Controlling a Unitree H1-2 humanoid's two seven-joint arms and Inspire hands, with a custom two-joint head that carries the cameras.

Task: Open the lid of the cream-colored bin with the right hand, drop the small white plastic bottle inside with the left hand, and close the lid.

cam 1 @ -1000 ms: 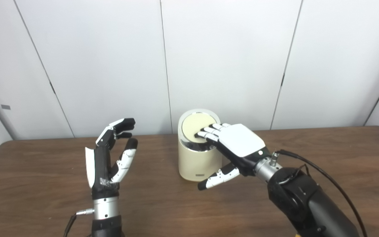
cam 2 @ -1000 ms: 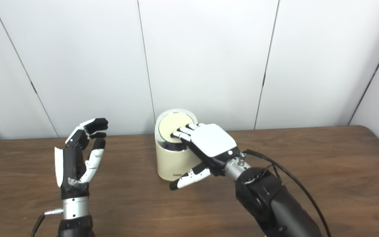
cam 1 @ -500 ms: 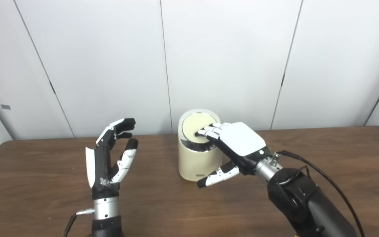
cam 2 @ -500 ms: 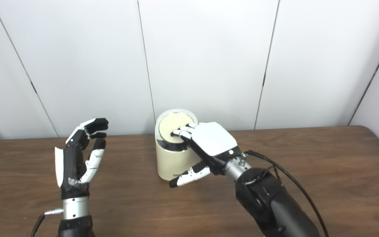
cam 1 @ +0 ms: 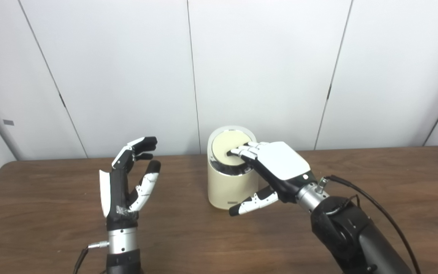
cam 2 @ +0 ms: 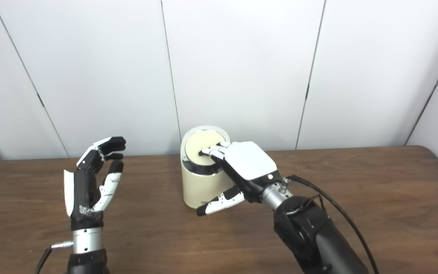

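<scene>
Brown table (cam 1: 32, 213); right hand (cam 1: 276, 167) fingers (cam 1: 242, 151) atop bin lid (cam 1: 224, 144).

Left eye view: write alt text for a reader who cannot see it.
The right hand rests its fingertips on the round lid of a cream-colored cylindrical bin at the middle of a dark brown wooden table. The left hand is raised, open and empty, left of the bin. No bottle is visible.
</scene>
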